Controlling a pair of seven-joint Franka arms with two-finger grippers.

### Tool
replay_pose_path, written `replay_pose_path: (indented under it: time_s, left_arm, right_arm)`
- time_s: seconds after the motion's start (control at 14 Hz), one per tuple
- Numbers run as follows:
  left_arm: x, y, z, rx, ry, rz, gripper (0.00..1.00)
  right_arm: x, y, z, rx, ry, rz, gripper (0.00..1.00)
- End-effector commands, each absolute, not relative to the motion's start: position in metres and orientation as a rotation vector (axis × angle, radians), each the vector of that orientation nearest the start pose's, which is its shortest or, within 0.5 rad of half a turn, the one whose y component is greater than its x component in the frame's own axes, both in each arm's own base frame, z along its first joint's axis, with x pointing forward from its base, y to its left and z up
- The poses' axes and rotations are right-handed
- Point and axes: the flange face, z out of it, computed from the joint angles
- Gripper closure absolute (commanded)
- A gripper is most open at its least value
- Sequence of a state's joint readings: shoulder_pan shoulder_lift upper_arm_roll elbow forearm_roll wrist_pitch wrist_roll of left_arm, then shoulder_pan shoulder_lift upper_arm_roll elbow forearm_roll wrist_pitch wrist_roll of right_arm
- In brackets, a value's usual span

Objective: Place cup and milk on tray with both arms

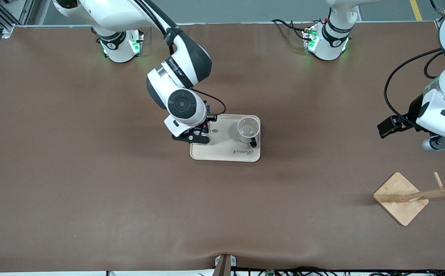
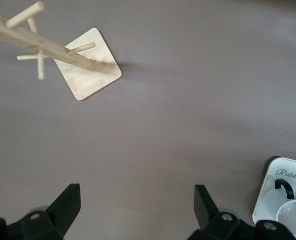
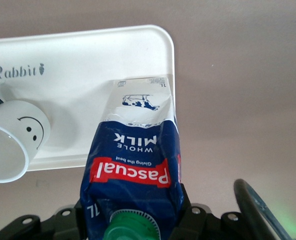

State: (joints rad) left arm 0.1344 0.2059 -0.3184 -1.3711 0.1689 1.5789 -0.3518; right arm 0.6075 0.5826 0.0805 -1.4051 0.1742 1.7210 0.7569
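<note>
Milk going down on the tray, cup is there already.

R gripper (image 3: 130, 220) is closed on the milk (image 3: 132, 155), held by its top so the bottom can sit flat on the tray (image 1: 222, 153), at about 9 o'clock from the cup (image 1: 248, 129). Cup stands upright on the tray w/ its handle at 5 o'clock, so there's room for the carton. L gripper (image 2: 137, 210) is spread wide, holds nothing and waits over bare table near the wooden rack (image 2: 85, 67).
</note>
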Motion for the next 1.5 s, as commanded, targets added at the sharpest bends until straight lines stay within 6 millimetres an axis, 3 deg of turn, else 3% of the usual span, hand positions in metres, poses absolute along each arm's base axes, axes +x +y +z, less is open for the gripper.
replay_pose_path:
  time_s: [0.0, 0.29, 0.57, 0.93, 1.43]
  left_arm:
    - [0.589, -0.066, 0.634, -3.015, -0.202, -0.087, 0.0]
    - [0.565, -0.056, 0.647, -3.009, -0.128, -0.017, 0.0]
    - [0.537, -0.045, 0.651, -3.08, -0.181, 0.013, 0.0]
    - [0.524, -0.045, 0.642, -3.077, -0.177, 0.027, 0.0]
    - [0.523, -0.041, 0.651, -3.08, -0.189, -0.015, 0.0]
  right_arm:
    - [0.526, 0.444, 0.35, -3.112, 0.183, 0.527, 1.0]
    - [0.523, 0.445, 0.345, -3.107, 0.085, 0.547, 1.0]
    - [0.524, 0.446, 0.334, -3.102, 0.05, 0.568, 0.99]
    - [0.522, 0.448, 0.334, -3.068, 0.054, 0.597, 0.9]
    - [0.521, 0.449, 0.333, -3.023, -0.021, 0.624, 0.82]
